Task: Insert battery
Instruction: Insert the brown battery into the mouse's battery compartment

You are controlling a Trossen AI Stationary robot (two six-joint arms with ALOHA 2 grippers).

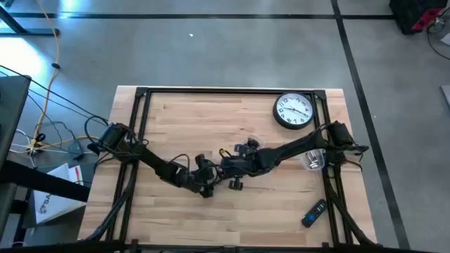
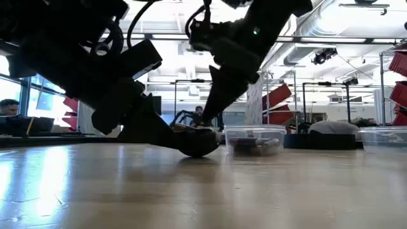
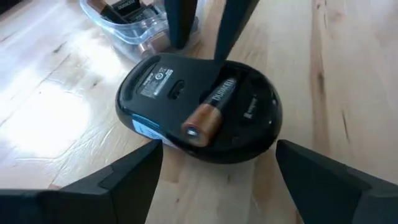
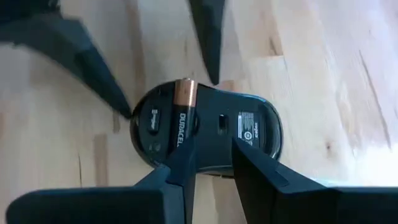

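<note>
Black mouse (image 3: 199,112) between both end effectors — clock (image 1: 293,111), remote (image 1: 313,213) nearby

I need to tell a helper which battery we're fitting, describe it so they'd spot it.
Find the black computer mouse lying upside down mid-table, between both grippers. The battery lies in its open compartment, copper end sticking up; unlike the spares in the clear tub, it is loose and single.

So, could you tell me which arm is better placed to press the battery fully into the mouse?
Probably right: the right gripper sits directly at the battery, while the left gripper straddles the mouse, open.
</note>
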